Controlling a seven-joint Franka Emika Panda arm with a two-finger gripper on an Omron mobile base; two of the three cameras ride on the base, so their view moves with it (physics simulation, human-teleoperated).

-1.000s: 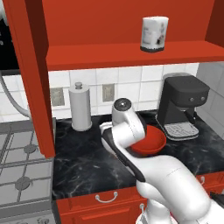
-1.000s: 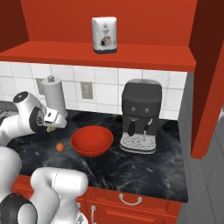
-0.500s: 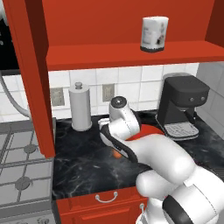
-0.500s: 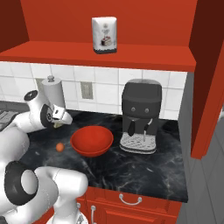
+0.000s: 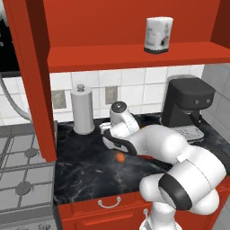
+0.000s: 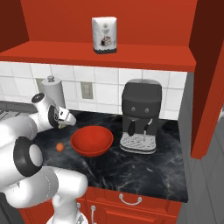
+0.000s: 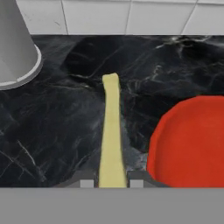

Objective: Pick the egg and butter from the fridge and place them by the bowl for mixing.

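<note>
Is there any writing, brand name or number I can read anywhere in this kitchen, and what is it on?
White package on the red shelf: it bears a dark picture and small marks, too blurred to read.
Black coffee machine: no brand or label can be made out.
Wall sockets, paper towel roll, red bowl, butter: no writing on them.
So nothing here is legible.
</note>
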